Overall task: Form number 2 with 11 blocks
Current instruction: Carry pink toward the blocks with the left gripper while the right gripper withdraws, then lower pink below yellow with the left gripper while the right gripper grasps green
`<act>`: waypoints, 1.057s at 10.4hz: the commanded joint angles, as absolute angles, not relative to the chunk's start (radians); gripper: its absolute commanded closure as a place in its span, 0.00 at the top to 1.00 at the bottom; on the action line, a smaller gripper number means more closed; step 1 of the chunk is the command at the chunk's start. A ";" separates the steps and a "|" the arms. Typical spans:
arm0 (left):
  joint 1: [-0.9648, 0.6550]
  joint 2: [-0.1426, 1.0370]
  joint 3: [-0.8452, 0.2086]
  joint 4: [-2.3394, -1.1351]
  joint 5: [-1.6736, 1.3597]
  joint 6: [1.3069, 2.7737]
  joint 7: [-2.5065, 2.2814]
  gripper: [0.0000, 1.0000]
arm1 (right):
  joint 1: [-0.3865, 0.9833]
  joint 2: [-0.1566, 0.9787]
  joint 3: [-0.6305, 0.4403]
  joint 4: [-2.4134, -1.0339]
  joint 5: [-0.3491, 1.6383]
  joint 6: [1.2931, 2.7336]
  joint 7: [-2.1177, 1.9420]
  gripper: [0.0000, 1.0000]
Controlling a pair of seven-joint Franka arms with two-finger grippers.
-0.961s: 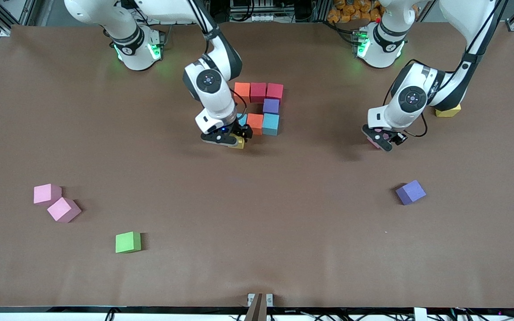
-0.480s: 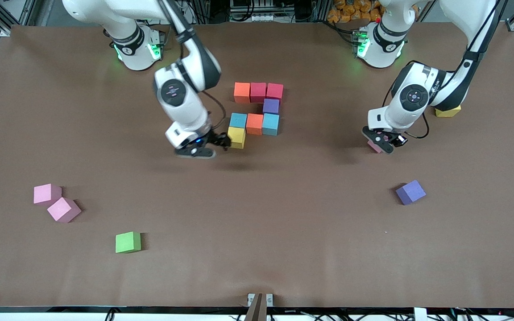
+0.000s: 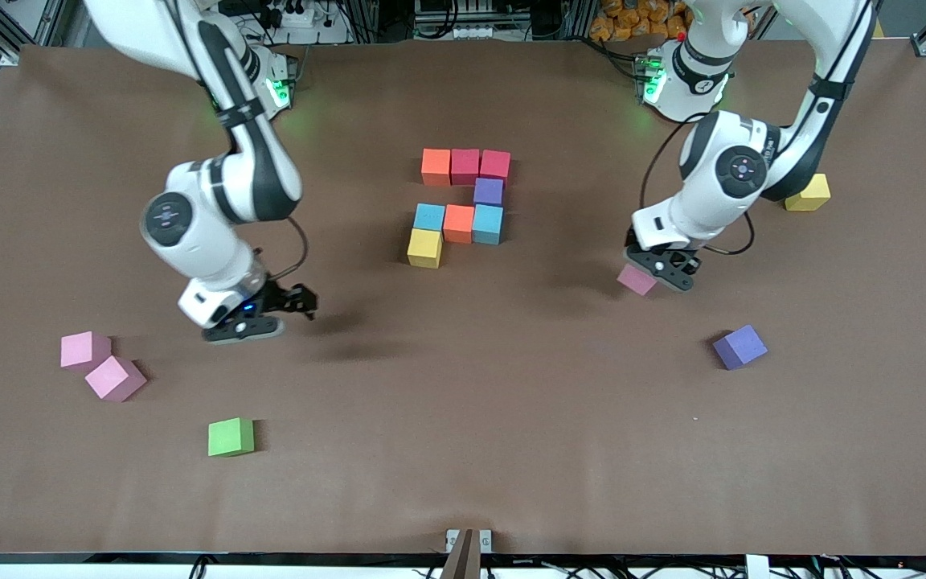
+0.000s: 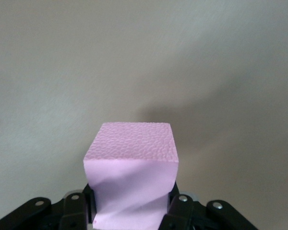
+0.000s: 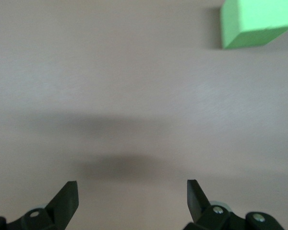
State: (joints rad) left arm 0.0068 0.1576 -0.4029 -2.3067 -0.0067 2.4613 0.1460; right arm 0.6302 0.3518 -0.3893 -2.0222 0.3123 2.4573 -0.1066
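Number 2 (image 3: 461, 196): partly built near mid-table; eight matte foam cubes with square faces and crisp edges, sides touching.
Farthest row: orange block (image 3: 436, 166), crimson block (image 3: 465, 166) and a second crimson block (image 3: 495, 164), side by side.
Link: purple block (image 3: 489, 191), just nearer the front camera than the crimson one at the left arm's end of that row.
Middle row: light blue block (image 3: 429, 216), second orange block (image 3: 459, 223), deeper blue block (image 3: 488, 223).
Nearest piece: yellow block (image 3: 424, 247), touching the light blue one.
Held pink block (image 4: 131, 168): pebbled foam skin, its lower part pinched and creased between the pads.
Left gripper (image 3: 657, 273): clamped on that pink block, over bare table toward the left arm's end.
Right gripper (image 3: 270, 315): black fingers spread wide, holding nothing, over bare table toward the right arm's end.
Green block (image 3: 231, 437): loose, nearer the front camera than the right gripper.
Two pink blocks (image 3: 101, 364): loose, corners touching, at the right arm's end.
Loose purple block (image 3: 739, 346): turned askew, nearer the camera than the left gripper.
Loose yellow block (image 3: 807, 193): partly hidden by the left arm.
Table (image 3: 463, 450): flat, brown, matte.
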 commanded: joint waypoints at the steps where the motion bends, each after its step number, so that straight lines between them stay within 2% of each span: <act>1: -0.133 0.230 -0.385 -2.113 -0.029 2.320 -0.106 0.37 | 0.556 0.434 -0.374 -1.930 0.305 2.456 -0.205 1.00; 5: -0.380 0.354 -0.254 -1.832 -0.031 2.127 -0.306 0.37 | 0.447 0.641 -0.370 -1.654 0.317 2.457 -0.248 1.00; 8: -0.512 0.471 -0.186 -1.604 -0.066 1.971 -0.356 0.37 | 0.342 0.782 -0.319 -1.467 0.319 2.447 -0.250 1.00; 9: -0.570 0.501 -0.134 -1.567 -0.127 1.970 -0.356 0.37 | 0.307 0.835 -0.302 -1.395 0.319 2.445 -0.249 1.00; 11: -0.749 0.570 0.057 -1.482 -0.210 1.951 -0.354 0.35 | 0.244 0.920 -0.253 -1.277 0.336 2.450 -0.236 1.00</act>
